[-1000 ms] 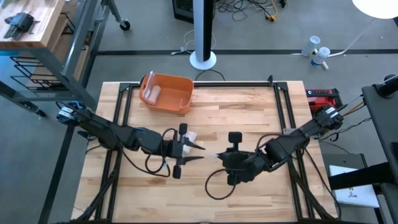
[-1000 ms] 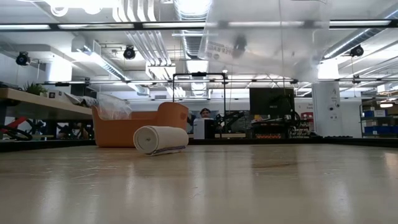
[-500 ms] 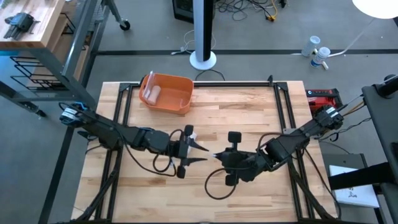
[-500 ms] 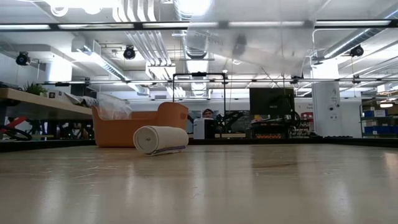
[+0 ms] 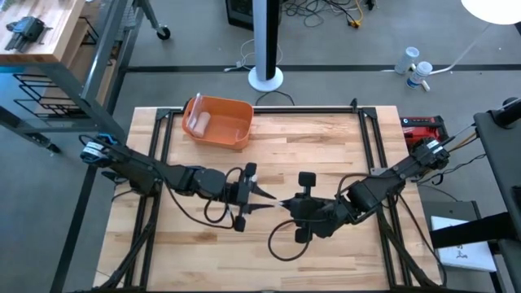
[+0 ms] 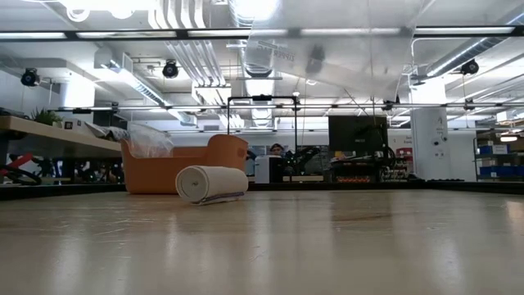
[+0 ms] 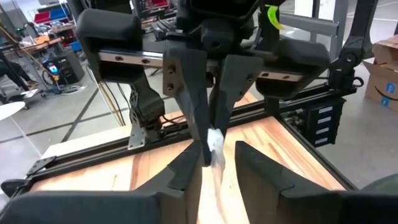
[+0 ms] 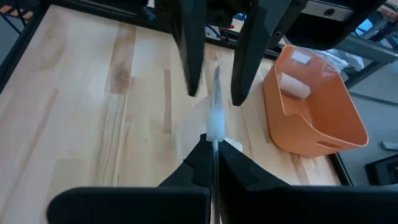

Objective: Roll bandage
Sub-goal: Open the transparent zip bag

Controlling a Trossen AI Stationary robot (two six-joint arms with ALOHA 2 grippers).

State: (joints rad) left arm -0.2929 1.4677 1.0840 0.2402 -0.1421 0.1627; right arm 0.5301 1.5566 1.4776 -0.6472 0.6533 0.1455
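I had both arms meeting over the middle of the bench (image 5: 326, 146). My right end effector (image 5: 286, 203) was pressed together on the edge of a clear plastic bag, holding it as a thin white edge between the fingertips; the left wrist view showed that same pinch head-on, with the plastic bunched at the tips. My left end effector (image 5: 259, 198) faced it from the left with its fingers spread, one on either side of the bag and not touching it as far as I could tell. Low across the bench I could see the rolled bandage (image 6: 211, 183) lying on its side just in front of the orange bin (image 5: 218, 122), which sat at the far left and held another small white roll. I could not make out from overhead the roll under the left arm. I judged the plastic to be light, soft and limp, likely to sag, twist or slip out of a shallow pinch, so I thought it best taken flat across its width near the end, with gentle tension kept on it.
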